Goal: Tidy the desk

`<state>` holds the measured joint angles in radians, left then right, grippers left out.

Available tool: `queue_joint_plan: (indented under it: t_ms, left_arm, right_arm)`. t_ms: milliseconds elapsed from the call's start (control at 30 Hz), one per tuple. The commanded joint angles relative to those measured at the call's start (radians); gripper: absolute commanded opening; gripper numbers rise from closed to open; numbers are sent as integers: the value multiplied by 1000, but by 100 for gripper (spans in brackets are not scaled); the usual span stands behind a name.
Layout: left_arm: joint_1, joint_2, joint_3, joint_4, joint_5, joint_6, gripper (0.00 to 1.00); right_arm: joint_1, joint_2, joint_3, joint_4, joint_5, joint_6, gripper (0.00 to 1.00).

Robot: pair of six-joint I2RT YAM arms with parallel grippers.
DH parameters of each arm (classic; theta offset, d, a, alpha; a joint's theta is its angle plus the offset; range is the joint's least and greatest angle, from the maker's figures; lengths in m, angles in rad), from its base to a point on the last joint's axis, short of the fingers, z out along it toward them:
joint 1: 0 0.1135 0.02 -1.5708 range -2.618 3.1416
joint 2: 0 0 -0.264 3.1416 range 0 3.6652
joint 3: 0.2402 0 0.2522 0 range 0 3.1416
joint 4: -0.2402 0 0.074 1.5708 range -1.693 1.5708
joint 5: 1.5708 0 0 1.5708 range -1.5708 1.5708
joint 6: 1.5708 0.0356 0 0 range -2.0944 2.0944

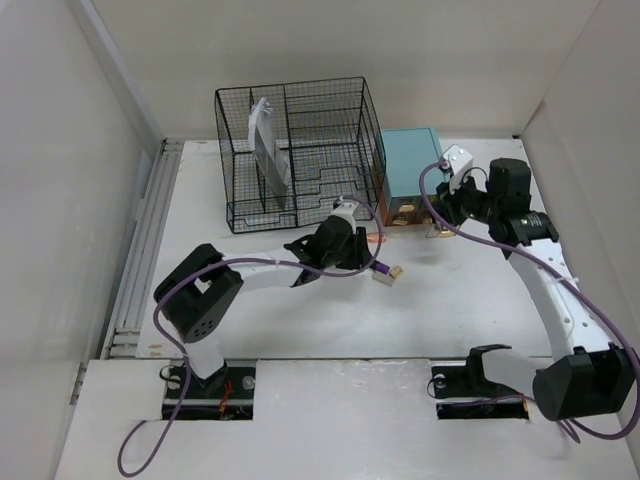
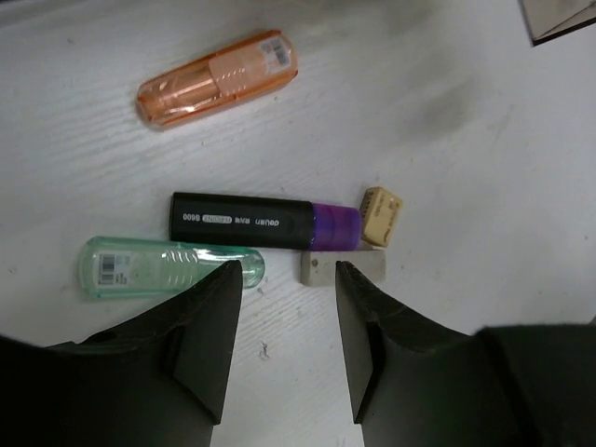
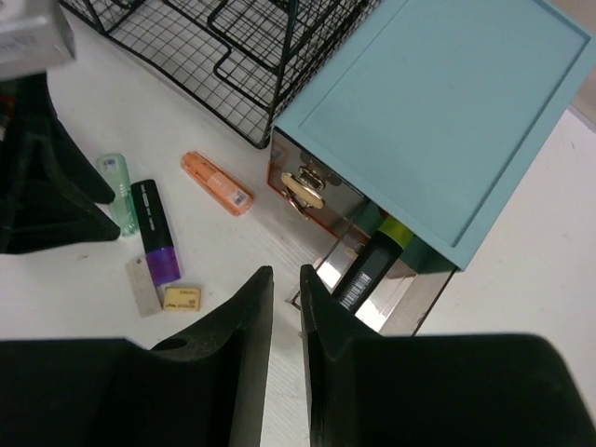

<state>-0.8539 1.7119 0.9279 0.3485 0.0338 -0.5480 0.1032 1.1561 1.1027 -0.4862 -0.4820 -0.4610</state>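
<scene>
On the white desk (image 1: 460,300) lie an orange highlighter (image 2: 216,77), a black marker with a purple end (image 2: 265,222), a green highlighter (image 2: 168,265), a tan eraser (image 2: 381,215) and a grey-white eraser (image 2: 343,268). My left gripper (image 2: 289,270) is open and empty just above the desk, its tips at the green highlighter and the grey-white eraser. My right gripper (image 3: 285,272) is empty, with only a narrow gap between its jaws. It hovers by the front corner of the teal box's (image 3: 438,102) pulled-out lower drawer (image 3: 391,289). A black marker with a yellow-green end (image 3: 372,261) lies in that drawer.
The black wire-mesh rack (image 1: 290,155) stands at the back with a grey booklet (image 1: 268,150) upright in it. The teal box (image 1: 410,175) stands right of the rack. White walls edge the desk on the left, back and right.
</scene>
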Motion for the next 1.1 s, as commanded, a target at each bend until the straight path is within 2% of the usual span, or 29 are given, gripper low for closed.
queue_joint_plan:
  t_ms: [0, 167, 433, 600, 667, 700, 733, 800, 833, 900, 933, 967, 1000, 1033, 1067]
  left_arm:
    - [-25, 12, 84, -116, -84, -50, 42]
    - [-73, 58, 207, -288, -178, -182, 42]
    - [-109, 121, 319, -382, -239, -279, 44]
    - [-109, 123, 319, -408, -270, -263, 44]
    - [-109, 94, 302, -418, -301, -248, 44]
    - [-99, 30, 254, -418, -326, -248, 42]
    - [-87, -18, 214, -408, -378, -265, 42]
    - [-73, -139, 111, -358, -417, -280, 42]
    - [-73, -279, -8, -268, -437, -271, 44]
    - [-63, -427, -127, -165, -437, -212, 53]
    - [-63, -568, -238, -49, -386, -172, 59]
    - [-63, -633, -286, -4, -371, -133, 69]
    - [-63, -691, -320, 15, -371, -109, 73]
    - [-63, -743, -346, 15, -371, -89, 73]
    - [-48, -827, -383, 15, -341, -63, 64]
  right_arm:
    - [-10, -32, 11, 43, -44, 25, 24]
    - [-30, -42, 11, 52, -53, 25, 24]
    - [-40, -64, 2, 52, -53, 25, 24]
    - [-49, -93, 2, -24, -188, -103, 27]
    - [-49, -93, 2, -128, -332, -193, 31]
    - [-49, -93, 2, -188, -389, -323, 35]
    - [-49, -67, 2, -225, -450, -347, 37]
    - [-33, -26, 14, -326, -464, -434, 41]
    - [-14, 14, 29, -344, -454, -435, 42]
    - [59, 39, 20, -344, -377, -435, 42]
    - [88, 50, -6, -321, -351, -417, 43]
    - [119, 50, -20, -295, -280, -391, 43]
    - [186, 50, -30, -249, -241, -369, 43]
    - [225, 59, -43, -220, -195, -311, 45]
    - [263, 69, -65, -189, -144, -276, 46]
